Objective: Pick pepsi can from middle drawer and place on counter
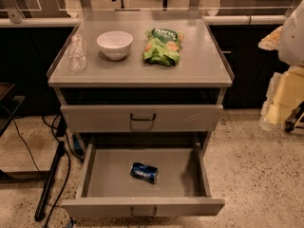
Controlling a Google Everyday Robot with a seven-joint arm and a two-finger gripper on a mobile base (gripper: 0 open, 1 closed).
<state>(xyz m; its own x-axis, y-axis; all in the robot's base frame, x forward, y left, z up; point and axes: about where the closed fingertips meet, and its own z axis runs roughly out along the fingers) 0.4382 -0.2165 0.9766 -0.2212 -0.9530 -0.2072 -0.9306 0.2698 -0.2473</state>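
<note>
Although the middle drawer stands pulled fully out, the task looks to be at its very start. The pepsi can lies on its side on the drawer's grey floor, near the middle and apart from every wall, its lettering facing up. Nothing holds it.

The gripper appears as pale blurred shapes at the right edge of the view, beside the cabinet and well apart from both the can and the drawer; whether it is spread or pressed together cannot be told.

On the counter sit a clear plastic container at the left, a white bowl and a green snack bag, with bare surface along the front. The other drawer front above juts out only slightly.

What is left, by this reading, is everything: the reach down into the drawer, the grasp, the lift and the setting down on the counter.
</note>
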